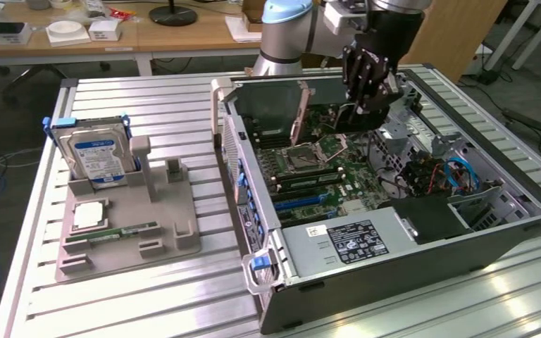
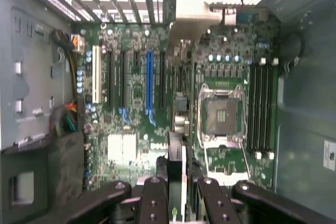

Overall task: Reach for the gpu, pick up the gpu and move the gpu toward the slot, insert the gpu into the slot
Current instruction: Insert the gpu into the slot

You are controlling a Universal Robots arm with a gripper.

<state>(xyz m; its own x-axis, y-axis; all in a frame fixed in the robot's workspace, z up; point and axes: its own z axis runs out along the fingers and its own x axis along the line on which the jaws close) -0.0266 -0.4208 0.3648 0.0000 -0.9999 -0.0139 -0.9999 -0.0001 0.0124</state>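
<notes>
Above the table's (image 1: 158, 296) open case (image 1: 496, 239), the hand (image 1: 366, 105) grips the gpu (image 2: 177, 150) edge-down, parallel to the blue slot (image 2: 149, 85), offset toward the socket (image 2: 220, 111).

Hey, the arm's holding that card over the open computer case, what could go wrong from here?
The thin dark graphics card, pinched edge-on in the black gripper, may go in crooked and jam. It hangs near the open silver processor socket; a stray descent might strike it.
</notes>
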